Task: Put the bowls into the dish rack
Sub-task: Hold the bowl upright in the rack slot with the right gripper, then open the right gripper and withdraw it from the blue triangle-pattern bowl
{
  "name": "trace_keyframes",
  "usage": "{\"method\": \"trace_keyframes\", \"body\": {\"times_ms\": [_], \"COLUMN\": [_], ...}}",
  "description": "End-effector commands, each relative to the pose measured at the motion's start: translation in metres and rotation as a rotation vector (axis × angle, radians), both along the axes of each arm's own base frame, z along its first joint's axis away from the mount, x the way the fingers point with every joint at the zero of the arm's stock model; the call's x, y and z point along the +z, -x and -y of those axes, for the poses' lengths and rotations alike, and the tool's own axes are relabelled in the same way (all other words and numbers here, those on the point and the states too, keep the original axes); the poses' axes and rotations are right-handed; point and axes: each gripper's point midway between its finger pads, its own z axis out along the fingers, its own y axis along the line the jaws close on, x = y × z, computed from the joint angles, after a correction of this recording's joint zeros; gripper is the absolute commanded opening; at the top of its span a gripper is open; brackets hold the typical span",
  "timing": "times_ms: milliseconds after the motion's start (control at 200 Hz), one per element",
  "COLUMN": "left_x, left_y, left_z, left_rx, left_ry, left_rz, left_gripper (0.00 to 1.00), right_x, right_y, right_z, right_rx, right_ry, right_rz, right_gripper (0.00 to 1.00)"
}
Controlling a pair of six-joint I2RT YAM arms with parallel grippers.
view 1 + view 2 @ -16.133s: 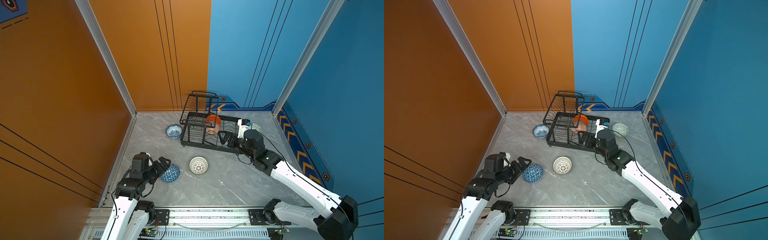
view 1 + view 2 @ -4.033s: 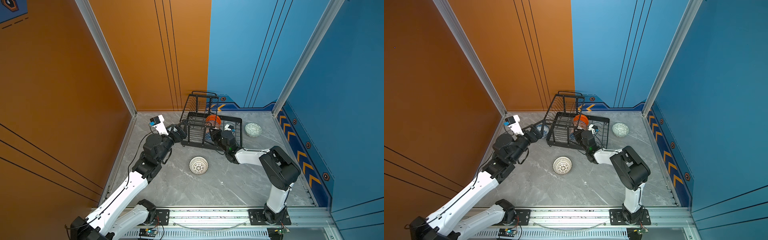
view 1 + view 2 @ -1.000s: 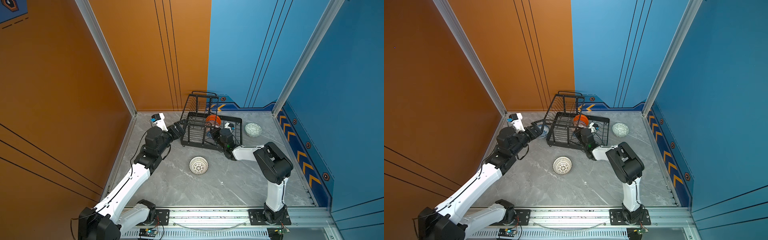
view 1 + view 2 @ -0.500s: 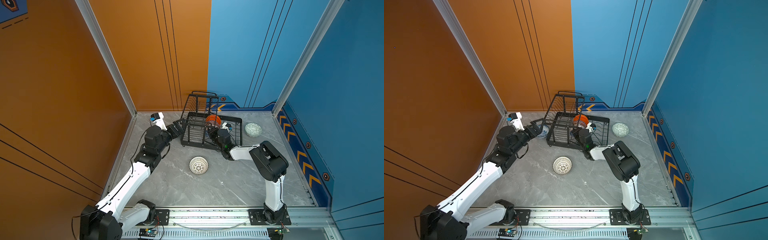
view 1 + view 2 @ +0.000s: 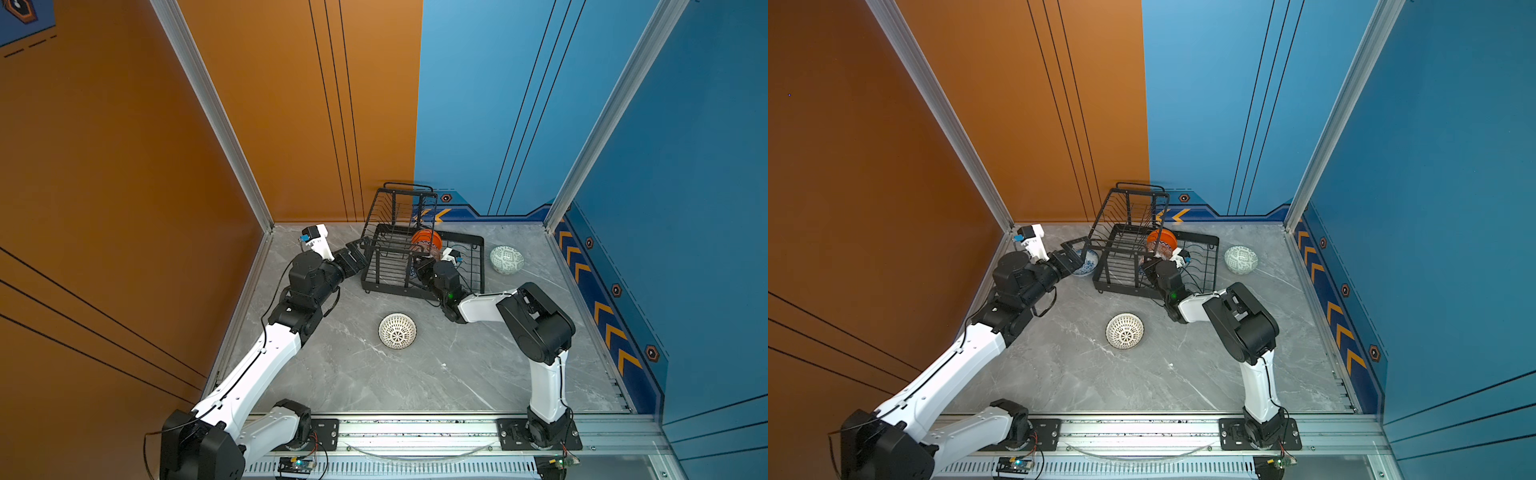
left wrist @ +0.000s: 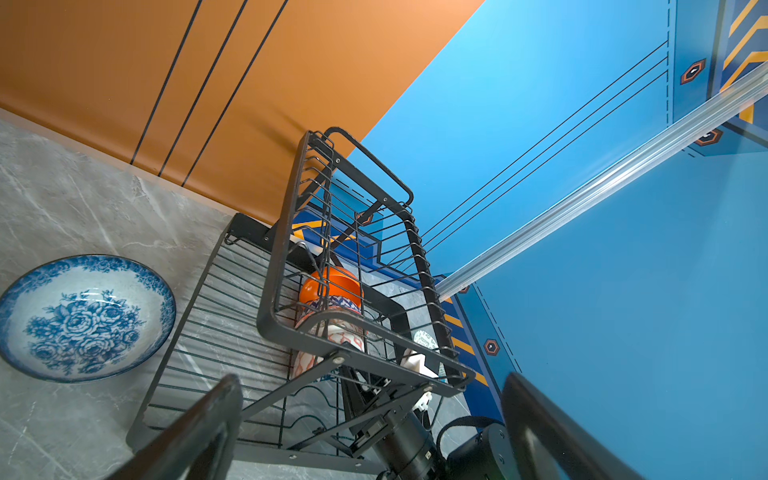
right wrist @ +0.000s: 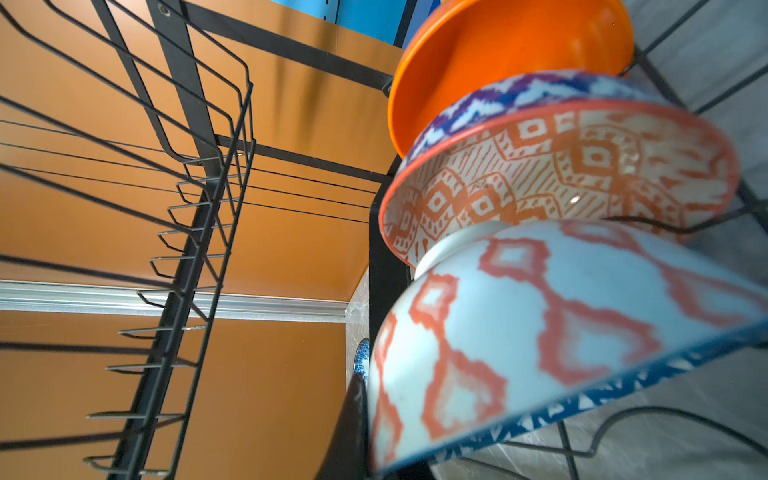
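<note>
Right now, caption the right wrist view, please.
Right fingers hold a diamond-patterned bowl beside two bowls in the dish rack.

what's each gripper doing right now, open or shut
left gripper: open, holding nothing, beside the dish rack.
right gripper: shut on the blue triangle-patterned bowl by its rim, inside the rack.

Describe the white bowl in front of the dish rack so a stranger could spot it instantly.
Find the black wire dish rack at the back of the grey table. In front of it, the white bowl sits alone. Its dark dotted lattice separates it from the pale green bowl and blue floral bowl.
</note>
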Motion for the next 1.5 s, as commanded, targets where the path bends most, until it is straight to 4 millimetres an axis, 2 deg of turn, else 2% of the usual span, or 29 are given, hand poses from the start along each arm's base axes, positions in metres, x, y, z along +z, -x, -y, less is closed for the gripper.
{"method": "trace_keyframes", "body": {"times_ms": [0,170,465,706,1001,1496], "left_x": [0.009,0.009,0.005,0.004,0.003,0.001], "left_y": [-0.001,-0.001,-0.001,0.000,0.001,0.001], "left_z": [0.002,0.003,0.004,0.005,0.003,-0.001], "left_rx": [-0.014,-0.023,-0.027,-0.033,-0.029,-0.022], "left_ry": [0.008,0.012,0.019,0.023,0.026,0.034], "left_rz": [0.026,0.026,0.016,0.014,0.012,0.006], "left_gripper": [0.98,0.98,0.98,0.98,0.98,0.98], "right_x": [-0.002,-0.006,0.003,0.000,-0.003,0.009], "right_y": [0.002,0.008,0.015,0.018,0.022,0.022], "right_z": [0.006,0.006,0.005,0.006,-0.002,-0.002], "right_rx": [-0.035,-0.038,-0.053,-0.072,-0.064,-0.054], "right_ry": [-0.013,-0.007,0.007,0.006,0.003,0.006], "right_rz": [0.013,0.002,-0.004,-0.020,-0.031,-0.010], "right_gripper": [0.00,0.00,0.00,0.09,0.19,0.24]}}
